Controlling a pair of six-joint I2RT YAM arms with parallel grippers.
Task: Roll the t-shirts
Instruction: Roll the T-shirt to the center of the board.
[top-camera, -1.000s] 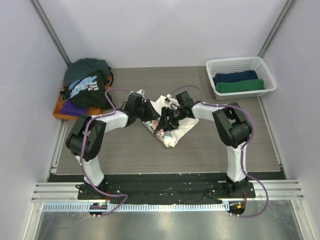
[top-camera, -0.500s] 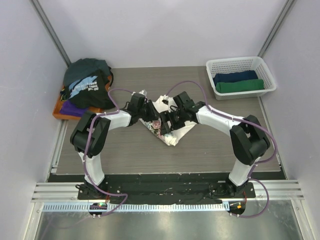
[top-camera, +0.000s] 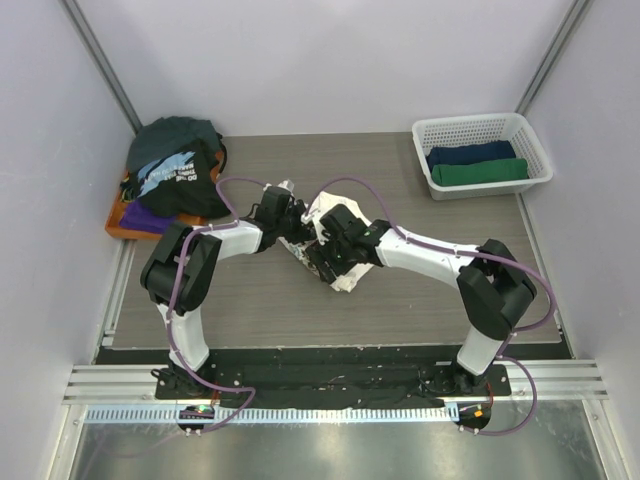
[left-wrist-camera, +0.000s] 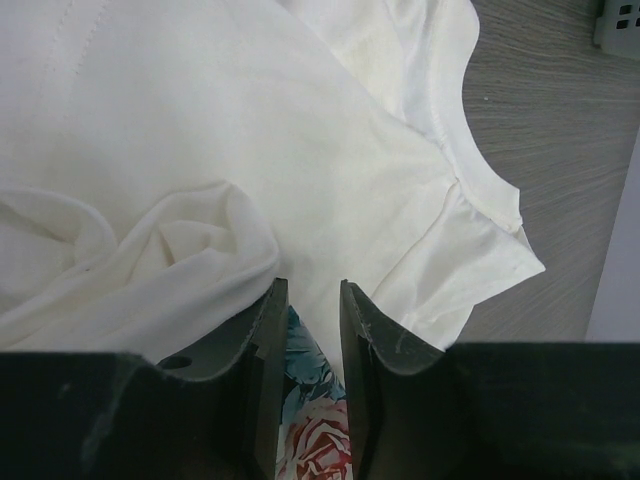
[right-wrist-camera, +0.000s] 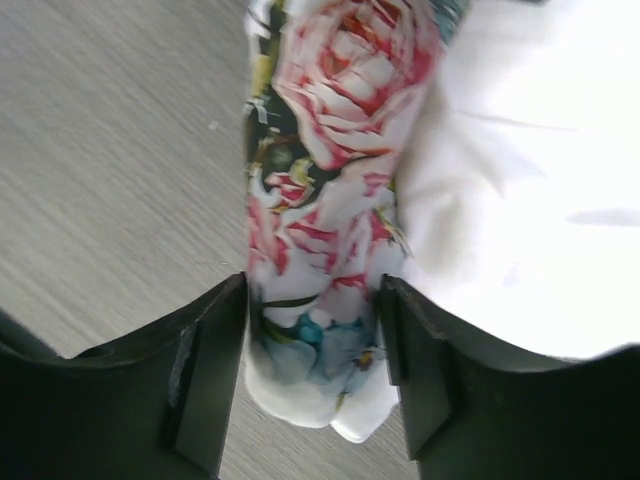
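- The counter (top-camera: 250, 300) is a grey wood-grain board. Pale lilac walls (top-camera: 330, 60) box it in on three sides, and a black strip (top-camera: 330, 362) runs along the near edge where my arms are bolted.
- At the middle lies the cream-white t-shirt (top-camera: 345, 280). It is soft matte cotton with a pink-rose print, bunched and partly rolled. My left wrist view shows its ribbed neckline and one short sleeve lying flat on the board.
- My left hand (left-wrist-camera: 313, 290) reaches in from the shirt's 9 o'clock. Its fingers stand close together with a fold of the printed cloth pinched between them.
- My right hand (right-wrist-camera: 315, 290) comes in from 4 o'clock and straddles the rolled, printed end, one finger touching each side. I cannot tell whether it is squeezing.
- At the counter's 10 o'clock a flat orange tray (top-camera: 116, 228) carries a slumped heap. It holds a black t-shirt (top-camera: 180, 178) with pale-blue print, a purple t-shirt (top-camera: 150, 217) beneath it and a dark teal t-shirt (top-camera: 175, 130) on top.
- At 2 o'clock a white plastic lattice basket (top-camera: 470, 122) holds a navy roll (top-camera: 470, 153) and a green roll (top-camera: 480, 172), touching side by side.
- Bare board lies open at the cream shirt's 6 o'clock, and also between it and the basket.
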